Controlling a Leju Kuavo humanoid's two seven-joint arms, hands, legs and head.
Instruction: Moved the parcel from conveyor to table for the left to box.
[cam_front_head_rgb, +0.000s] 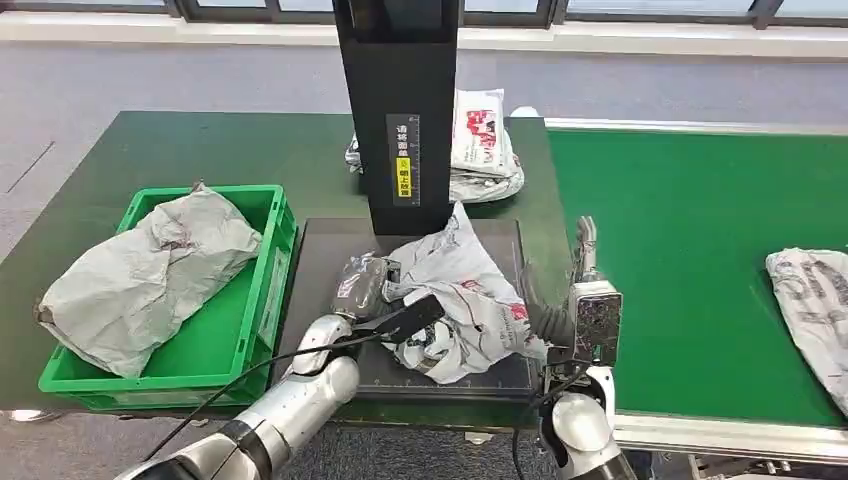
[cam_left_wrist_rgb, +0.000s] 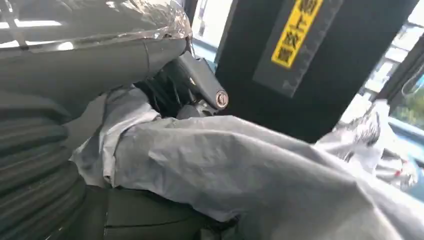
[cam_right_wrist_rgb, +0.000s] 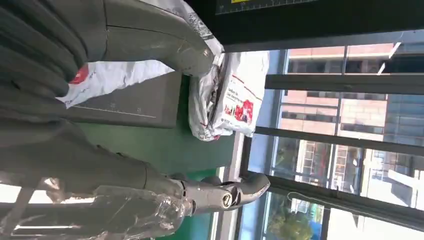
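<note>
Left robot hand (cam_front_head_rgb: 372, 295) grips the parcel (cam_front_head_rgb: 462, 300) beside the green crate (cam_front_head_rgb: 262, 310); lift clear before swinging crateward; right robot hand (cam_front_head_rgb: 585, 262) stands open, empty.

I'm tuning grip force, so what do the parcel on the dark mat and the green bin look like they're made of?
Parcel: thin, soft plastic mailer film, going by its crumpled folds and slight sheen. Green bin: rigid moulded plastic, apparently, with a ribbed rim and slotted walls.

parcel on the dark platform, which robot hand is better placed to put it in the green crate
Left: the left robot hand already rests on the parcel, beside the green crate. The right robot hand stands open on the far side.
</note>
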